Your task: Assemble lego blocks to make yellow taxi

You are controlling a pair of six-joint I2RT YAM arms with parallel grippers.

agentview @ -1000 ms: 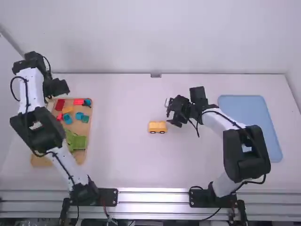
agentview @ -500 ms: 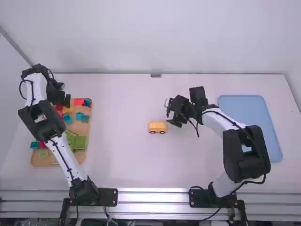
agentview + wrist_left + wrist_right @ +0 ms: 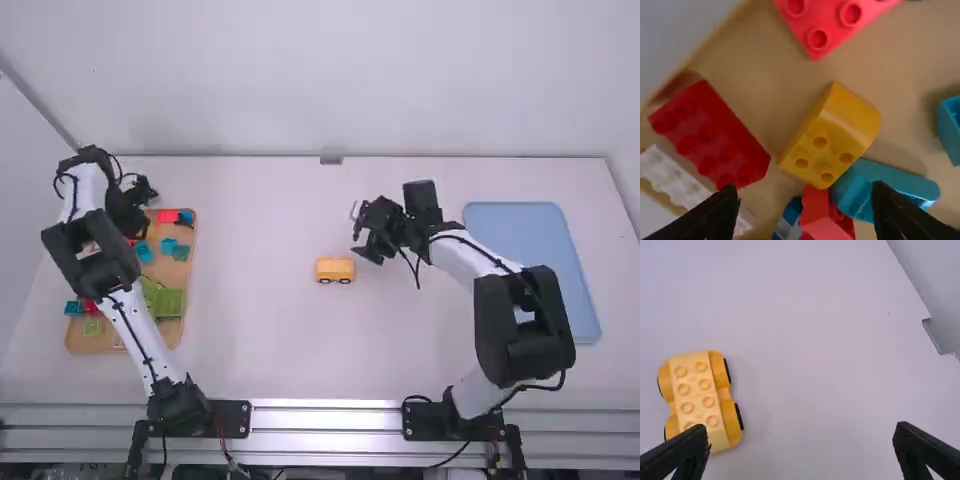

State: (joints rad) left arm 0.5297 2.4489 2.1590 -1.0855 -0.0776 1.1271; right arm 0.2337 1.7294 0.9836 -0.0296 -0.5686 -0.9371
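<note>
Near end: the tan tray [image 3: 100, 346] on the table [image 3: 260, 350] at left carries a pale green block [image 3: 93, 327], with a teal block [image 3: 74, 308] and a red block beyond it. A larger green piece [image 3: 170, 302] lies farther along, at the tray's right side.

Middle: the yellow wheeled base [image 3: 335, 270] stands upright on its wheels on the table, studs up. It is near and to the left of the right gripper [image 3: 361, 234], well apart from the left one. The right gripper is released, its fingers spread and holding nothing. The right arm rises from its base, bends at the elbow and extends left and slightly away. The blue tray [image 3: 530, 260] lies to the right of that arm.

Far end: the yellow block [image 3: 827, 140] lies in the tan tray, studs showing, near a dark red brick [image 3: 710, 135] and beside a teal curved block [image 3: 880, 187]. The left gripper [image 3: 145, 197] is above the tray's far end, released, fingers apart on nothing; the yellow block is ahead of its fingertips. The left arm leans far and left, its wrist turned back to the right.
</note>
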